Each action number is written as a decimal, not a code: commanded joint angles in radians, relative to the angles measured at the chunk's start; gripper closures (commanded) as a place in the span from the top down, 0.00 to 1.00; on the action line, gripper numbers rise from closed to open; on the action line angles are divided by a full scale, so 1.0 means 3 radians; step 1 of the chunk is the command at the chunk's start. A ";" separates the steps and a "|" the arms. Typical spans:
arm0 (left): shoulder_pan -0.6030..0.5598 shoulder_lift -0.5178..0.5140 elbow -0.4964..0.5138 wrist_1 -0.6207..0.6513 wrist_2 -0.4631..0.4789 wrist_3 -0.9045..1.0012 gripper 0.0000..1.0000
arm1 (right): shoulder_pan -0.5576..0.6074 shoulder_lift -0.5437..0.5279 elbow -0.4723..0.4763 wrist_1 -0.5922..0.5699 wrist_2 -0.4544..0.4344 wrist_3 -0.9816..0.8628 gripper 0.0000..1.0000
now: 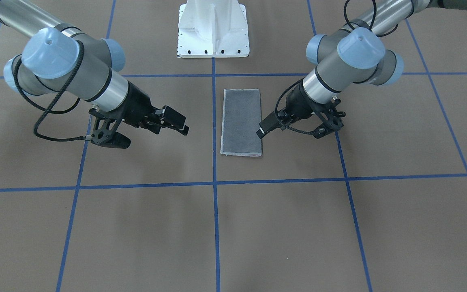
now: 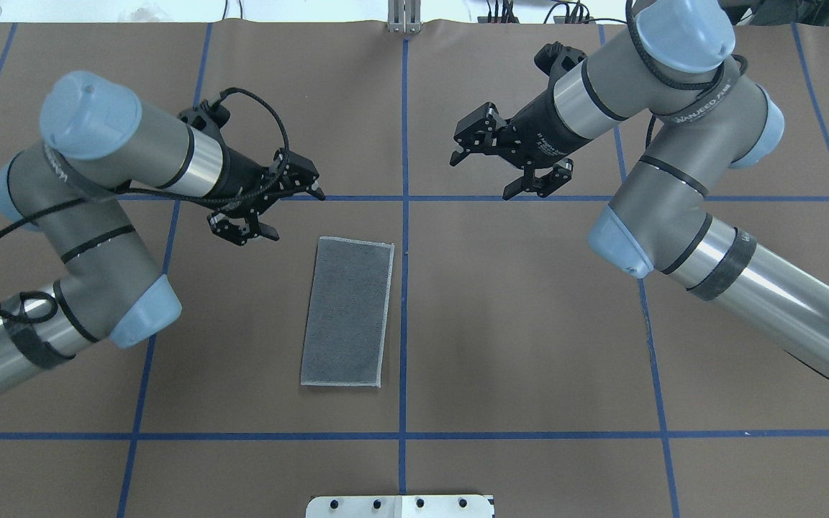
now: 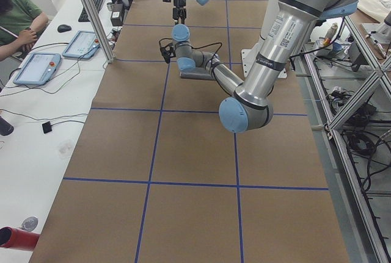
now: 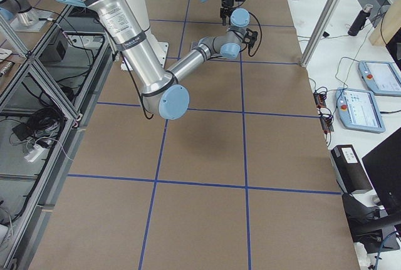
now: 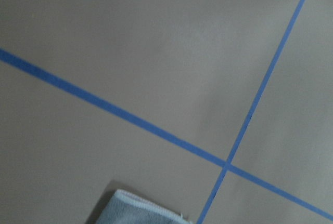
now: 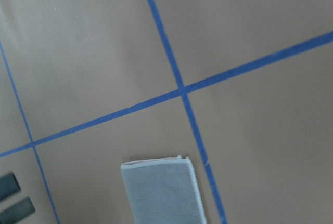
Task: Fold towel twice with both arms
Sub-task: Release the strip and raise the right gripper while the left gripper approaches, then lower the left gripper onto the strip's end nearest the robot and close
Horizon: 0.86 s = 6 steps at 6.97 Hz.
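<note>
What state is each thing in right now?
towel: folded once into a narrow rectangle, grey face up, lying flat, not gripped.
left end effector: empty, clear of the towel; open.
right end effector: open, empty, clear of the towel.

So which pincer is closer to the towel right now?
Left. The left pincer hovers just past the towel's far edge, near its left corner; the right pincer sits farther away, across the blue centre line.

Right arm (image 2: 673, 180) lettering — partly legible, 'Universal Robots'
</note>
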 commanded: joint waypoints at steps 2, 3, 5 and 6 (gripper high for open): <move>0.0842 0.0316 -0.0244 0.0007 0.0833 -0.0055 1.00 | 0.0058 -0.0040 -0.0006 0.0017 0.0052 -0.0199 1.00; 0.0880 0.0346 -0.0254 0.0007 0.0835 -0.0056 0.99 | 0.0058 -0.0040 -0.0006 0.0017 0.0047 -0.0199 1.00; 0.0936 0.0352 -0.0254 0.0007 0.0835 -0.0056 0.99 | 0.0053 -0.0035 -0.0026 0.0012 0.0042 -0.0179 1.00; 0.0957 0.0362 -0.0254 0.0007 0.0835 -0.0056 0.99 | 0.0053 -0.0030 -0.0041 0.0012 0.0042 -0.0184 1.00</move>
